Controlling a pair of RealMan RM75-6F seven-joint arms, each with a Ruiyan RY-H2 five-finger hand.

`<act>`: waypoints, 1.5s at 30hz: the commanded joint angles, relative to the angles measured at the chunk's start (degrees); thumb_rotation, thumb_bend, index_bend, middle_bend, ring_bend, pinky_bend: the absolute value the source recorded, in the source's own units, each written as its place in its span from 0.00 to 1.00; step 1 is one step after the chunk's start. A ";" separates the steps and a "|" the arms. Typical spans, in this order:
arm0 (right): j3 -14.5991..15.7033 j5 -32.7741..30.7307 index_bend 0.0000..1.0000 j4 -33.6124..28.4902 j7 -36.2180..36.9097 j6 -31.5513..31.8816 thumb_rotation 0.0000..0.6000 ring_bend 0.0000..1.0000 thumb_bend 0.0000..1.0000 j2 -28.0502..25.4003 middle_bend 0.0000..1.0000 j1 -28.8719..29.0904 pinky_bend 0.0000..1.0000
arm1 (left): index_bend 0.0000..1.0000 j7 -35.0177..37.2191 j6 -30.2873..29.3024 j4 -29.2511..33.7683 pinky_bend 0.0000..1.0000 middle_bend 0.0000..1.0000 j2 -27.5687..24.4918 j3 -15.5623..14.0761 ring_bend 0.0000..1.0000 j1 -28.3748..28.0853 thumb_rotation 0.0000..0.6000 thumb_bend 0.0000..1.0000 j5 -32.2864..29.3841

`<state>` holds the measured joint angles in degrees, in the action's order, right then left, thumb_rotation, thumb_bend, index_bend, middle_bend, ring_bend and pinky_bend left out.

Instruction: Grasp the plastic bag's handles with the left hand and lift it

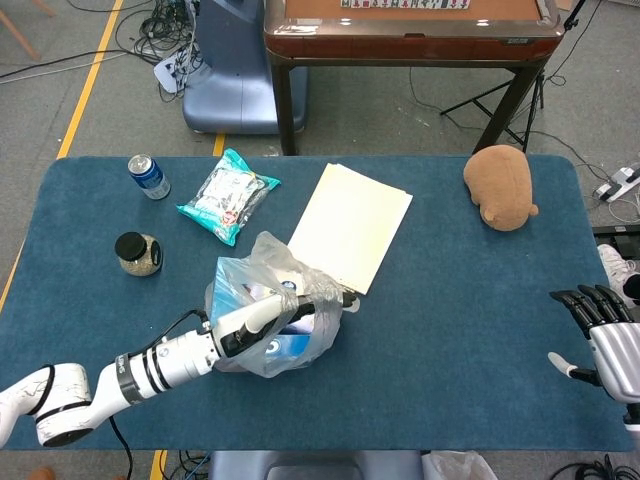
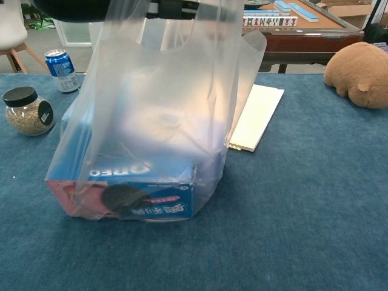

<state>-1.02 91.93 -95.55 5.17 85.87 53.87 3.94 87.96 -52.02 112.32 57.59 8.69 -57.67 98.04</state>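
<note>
Directly above the Oreo box (image 2: 136,197), my left hand (image 1: 262,316) has its fingers (image 1: 330,299) closed around the gathered handles (image 2: 176,9) of the plastic bag (image 2: 157,115), so the load hangs straight below the grip and the film runs nearly vertical from box to hand. From the chest view I judge the box bottom is resting on, or barely off, the blue counter (image 2: 303,212); I cannot tell which. The box's long axis runs left-right across that view. The stack of cream paper (image 1: 350,225) lies just behind and to the right of the box, the jar (image 2: 27,110) and soda can (image 2: 63,62) off to its left, and the snack packet (image 1: 229,194) further back. My right hand (image 1: 605,340) sits well away by the counter's right edge, fingers spread and holding nothing. Straight up looks free, so a vertical pull should clear everything.
</note>
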 commanded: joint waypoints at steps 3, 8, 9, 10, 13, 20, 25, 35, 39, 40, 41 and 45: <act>0.00 -0.12 0.21 -0.01 -0.01 -0.02 1.00 0.12 0.15 0.03 0.21 -0.04 0.12 | 0.12 1.91 0.07 -0.75 0.00 0.03 1.66 0.11 0.00 -1.32 0.00 0.07 -1.71; 0.02 0.08 0.21 -0.20 -0.22 -0.22 1.00 0.12 0.15 0.06 0.21 0.13 0.12 | 0.12 1.40 1.76 -1.69 0.00 0.03 3.88 1.03 0.00 -2.92 0.00 0.07 -4.67; 0.03 0.09 0.21 -0.21 -0.24 -0.27 1.00 0.12 0.15 0.08 0.21 0.17 0.12 | 0.12 1.07 2.26 -1.88 0.00 0.03 4.40 1.20 0.00 -3.26 0.00 0.07 -5.39; 0.03 0.06 0.21 -0.22 -0.25 -0.33 1.00 0.12 0.15 0.08 0.21 0.18 0.12 | 0.12 0.69 2.55 -2.13 0.00 0.03 4.81 1.32 0.00 -3.46 0.01 0.07 -5.88; 0.07 -0.12 0.21 -0.21 -0.19 -0.44 1.00 0.12 0.15 0.05 0.21 0.15 0.12 | 0.12 -1.22 3.30 -3.12 0.00 0.03 6.20 1.68 0.00 -3.89 0.02 0.07 -7.57; 0.11 -0.37 0.21 0.11 0.13 -0.45 1.00 0.12 0.15 0.09 0.21 0.02 0.12 | 0.13 -1.40 3.51 -3.39 0.00 0.03 7.50 2.70 0.00 -3.75 0.03 0.07 -10.13; 0.11 -0.29 0.21 0.24 0.17 -0.53 1.00 0.12 0.15 0.23 0.21 0.10 0.12 | 0.13 2.99 4.20 -2.33 0.00 0.03 6.89 3.81 0.00 -3.64 0.07 0.07 -11.43; 0.15 -0.26 0.21 0.02 -0.19 -0.60 1.00 0.12 0.15 0.25 0.21 0.12 0.12 | 0.13 14.78 3.94 -1.55 0.03 0.05 5.84 5.74 0.00 -2.63 0.49 0.07 -11.95; 0.12 -0.45 0.21 -0.11 -0.32 -0.56 1.00 0.12 0.15 0.19 0.21 0.05 0.12 | 0.14 18.73 4.34 -1.41 0.14 0.07 5.58 6.54 0.03 -2.24 0.76 0.07 -13.03; 0.11 -0.48 0.21 -0.15 -0.32 -0.55 1.00 0.12 0.15 0.17 0.21 0.04 0.12 | 0.14 19.59 4.45 -1.32 0.19 0.08 5.46 6.73 0.04 -2.14 0.88 0.07 -13.26; 0.11 -0.50 0.21 -0.17 -0.35 -0.56 1.00 0.12 0.15 0.16 0.21 0.04 0.12 | 0.14 20.26 4.59 -1.27 0.24 0.10 5.32 6.88 0.06 -2.06 0.97 0.07 -13.36; 0.08 -0.55 0.21 -0.23 -0.40 -0.59 1.00 0.12 0.15 0.15 0.21 0.04 0.12 | 0.16 20.98 5.27 -1.08 0.42 0.17 4.51 7.17 0.16 -1.72 1.00 0.11 -13.40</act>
<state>-0.93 91.38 -95.79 4.77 85.29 54.02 3.98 108.91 -46.87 111.16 62.19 15.76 -59.49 84.73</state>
